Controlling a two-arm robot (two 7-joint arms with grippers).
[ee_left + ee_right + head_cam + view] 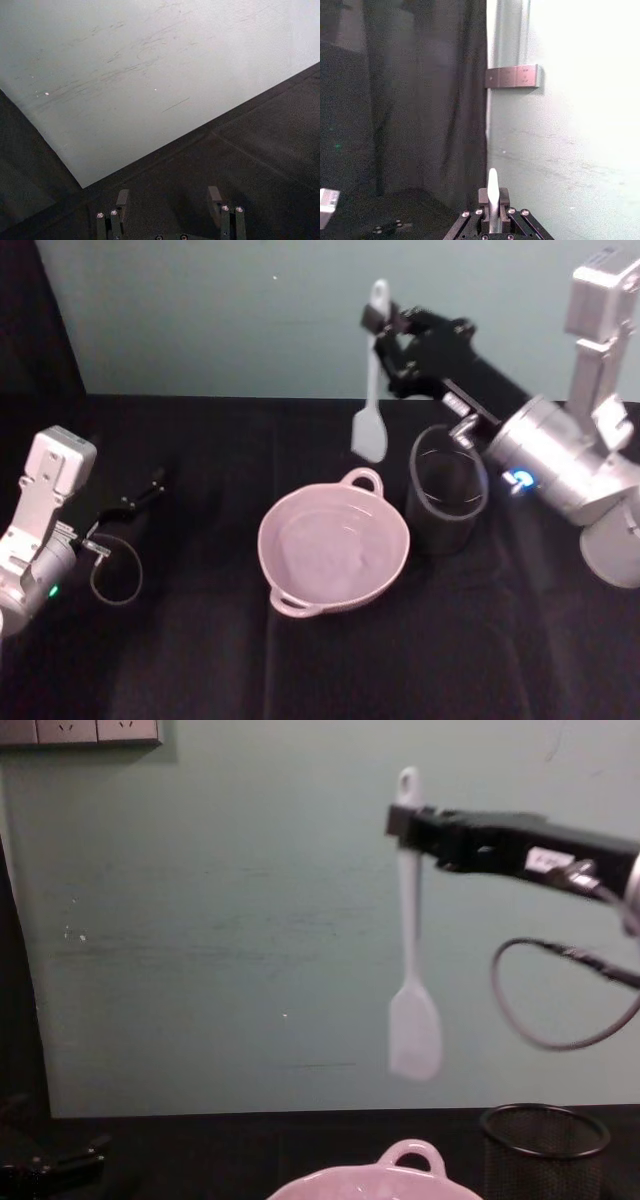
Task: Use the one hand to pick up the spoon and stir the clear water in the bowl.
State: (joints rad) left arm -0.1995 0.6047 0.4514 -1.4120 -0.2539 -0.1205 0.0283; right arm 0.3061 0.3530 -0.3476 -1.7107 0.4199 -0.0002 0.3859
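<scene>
While your right gripper (385,325) sits high in the upper right of the head view, it's clamped on the spoon (371,390) near the top of the handle, and the spoon hangs upright, head down, clear of the table. In the chest view the spoon (410,960) dangles in front of the pale green wall, its broad head above and just behind the bowl's (380,1182) far loop handle. Right beside the bowl (333,550), on its right in the head view, stands the black wire-mesh cup (446,490), directly under your right wrist, so that's the close neighbour on that side. The bowl rests on the black cloth (200,660) at the centre of the frame; its glossy pink inside shows a faint shimmer, though you can't really make out the water. Your left gripper (140,495) rests low at the left edge, fingers (122,199) apart, holding nothing.
</scene>
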